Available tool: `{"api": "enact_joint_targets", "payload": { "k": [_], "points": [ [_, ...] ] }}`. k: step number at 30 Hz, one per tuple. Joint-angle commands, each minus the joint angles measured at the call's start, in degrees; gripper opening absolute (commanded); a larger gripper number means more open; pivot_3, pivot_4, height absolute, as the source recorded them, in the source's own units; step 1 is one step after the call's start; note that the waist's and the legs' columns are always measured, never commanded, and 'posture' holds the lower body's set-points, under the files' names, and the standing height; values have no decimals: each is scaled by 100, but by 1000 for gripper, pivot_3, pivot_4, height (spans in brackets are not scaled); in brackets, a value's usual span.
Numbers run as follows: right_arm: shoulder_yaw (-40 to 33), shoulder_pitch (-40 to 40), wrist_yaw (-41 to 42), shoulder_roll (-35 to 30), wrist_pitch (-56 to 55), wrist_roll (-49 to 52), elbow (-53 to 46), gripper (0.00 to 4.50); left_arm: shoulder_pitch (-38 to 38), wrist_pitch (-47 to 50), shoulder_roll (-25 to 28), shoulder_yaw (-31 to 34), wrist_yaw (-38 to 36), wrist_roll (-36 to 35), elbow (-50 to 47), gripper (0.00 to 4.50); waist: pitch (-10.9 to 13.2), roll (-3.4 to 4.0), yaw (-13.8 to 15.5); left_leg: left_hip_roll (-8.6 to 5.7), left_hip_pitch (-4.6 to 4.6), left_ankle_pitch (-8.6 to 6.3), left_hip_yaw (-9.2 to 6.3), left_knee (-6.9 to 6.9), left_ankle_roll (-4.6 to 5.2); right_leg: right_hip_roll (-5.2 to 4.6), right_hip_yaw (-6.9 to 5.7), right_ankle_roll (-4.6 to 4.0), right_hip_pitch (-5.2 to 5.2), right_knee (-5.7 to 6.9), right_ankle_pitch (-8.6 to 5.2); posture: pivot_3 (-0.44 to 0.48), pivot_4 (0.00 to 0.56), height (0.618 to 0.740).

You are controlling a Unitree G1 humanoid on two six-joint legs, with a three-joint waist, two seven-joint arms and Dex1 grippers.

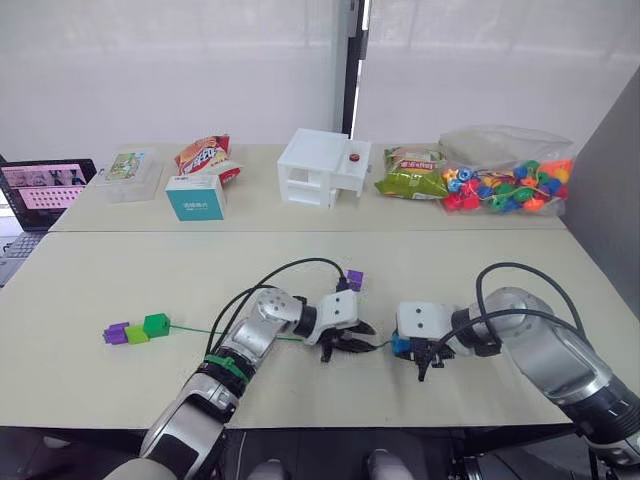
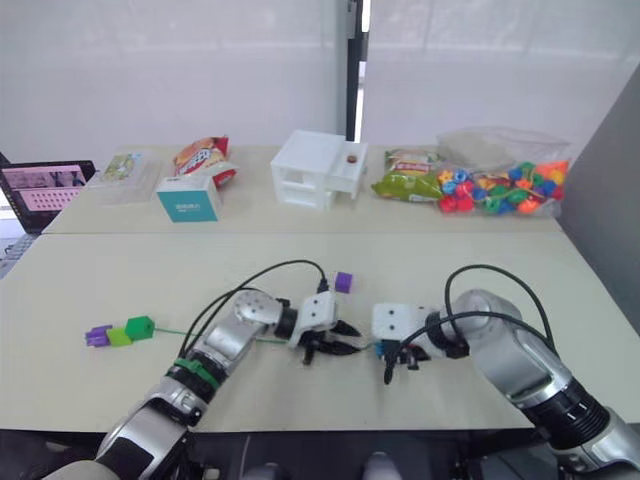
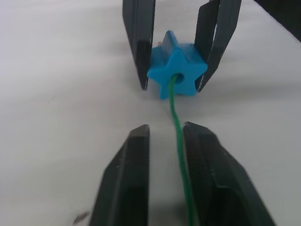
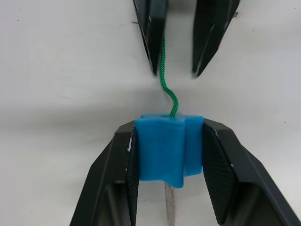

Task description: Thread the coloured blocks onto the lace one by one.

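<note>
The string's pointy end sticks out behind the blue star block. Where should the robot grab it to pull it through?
Probably pinch the lace's stiff greyish tip, just past the blue block, coming from above. The right gripper clamps the block's two sides, so only the top is free. The tip is straight, so pull along the hole.

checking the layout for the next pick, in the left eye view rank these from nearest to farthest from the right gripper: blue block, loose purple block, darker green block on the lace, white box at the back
1. blue block: held between the fingers of the right gripper.
2. loose purple block: toward the robot's left, farther back on the table.
3. white box: back of the table.
4. darker green block: far to the robot's left, on the lace.
</note>
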Motion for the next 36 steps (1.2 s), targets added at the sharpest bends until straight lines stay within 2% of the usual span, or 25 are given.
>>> {"api": "enact_joint_targets", "payload": {
  "k": [1,3,4,5,6,9,11,13,15,24,26,30,33,36],
  "points": [
    [-38,-61,42,17,93,110,-60,3016,-117,97,8,216,15,-212,-284,2781,0,0,15,-1,-1,0,0,0,0,0,1,0,-2,0,0,0,150,740],
    [-140,-78,83,-45,102,161,-77,3890,-120,95,14,287,80,-250,-351,3595,0,0,22,-1,-3,0,-1,0,1,0,0,0,-3,-1,0,0,150,740],
    [-226,-81,125,-81,127,234,-96,4036,-116,41,11,303,133,-232,-367,3764,0,0,30,-1,-4,0,-1,0,1,0,0,0,-3,-1,0,0,150,740],
    [-329,-85,177,-126,178,326,-116,4417,-111,-36,-2,309,185,-207,-374,4120,0,0,39,-1,-5,-1,-1,0,1,-1,0,0,-3,-2,0,0,150,740],
    [-433,-97,231,-196,214,422,-126,4500,-97,-42,-31,320,188,-233,-396,4458,0,0,42,-1,-10,-1,-1,0,1,-1,0,0,-6,-3,0,0,150,740],
    [-733,-99,345,-416,269,702,-148,4500,-17,43,-126,328,92,-393,-555,4486,0,0,50,-4,-25,0,-2,5,0,-5,-1,2,-15,-6,1,0,150,740],
    [-1122,-7,439,-508,656,1165,-313,4500,54,120,-223,312,91,-497,-690,4486,0,0,50,-4,-26,0,-2,6,0,-6,-2,3,-14,-6,2,0,150,740],
    [-1809,154,557,-591,1399,1896,-589,4500,133,288,-493,275,231,-631,-830,4486,0,0,62,-3,-26,-1,-4,5,2,-6,-3,3,-14,-6,2,0,150,740],
    [-2177,360,491,-714,1634,2158,-717,4500,186,319,-688,173,344,-587,-861,4486,1,-1,92,-4,-27,-3,-6,6,5,-6,-3,3,-12,-6,2,0,150,740],
    [-2589,1161,-72,-1205,1413,2138,-840,4500,256,159,-1101,-308,734,-153,-555,4486,2,-2,120,-5,-24,-4,0,10,6,-6,-1,5,-10,-7,3,0,150,740],
    [-2593,1322,-218,-1235,1259,2072,-795,4500,182,58,-1140,-501,951,160,-379,4486,2,-3,128,-5,-23,-4,0,10,6,-6,-1,5,-9,-7,3,0,150,740],
    [-2385,1556,-432,-1176,720,1869,-624,4500,141,66,-1212,-548,1101,282,-268,4486,3,-4,139,-6,-25,-3,1,11,6,-6,0,5,-8,-10,3,0,150,740],
    [-2171,1603,-575,-1048,67,1591,-417,4500,155,155,-1196,-533,974,219,-299,3757,3,-4,137,-6,-24,-3,2,11,5,-6,0,5,-8,-10,3,0,150,740],
    [-1863,1561,-622,-958,-417,1334,-268,4500,196,257,-1142,-550,870,206,-404,2773,2,-4,127,-6,-23,-3,3,11,5,-6,0,6,-8,-10,3,0,150,740]
  ]
}}
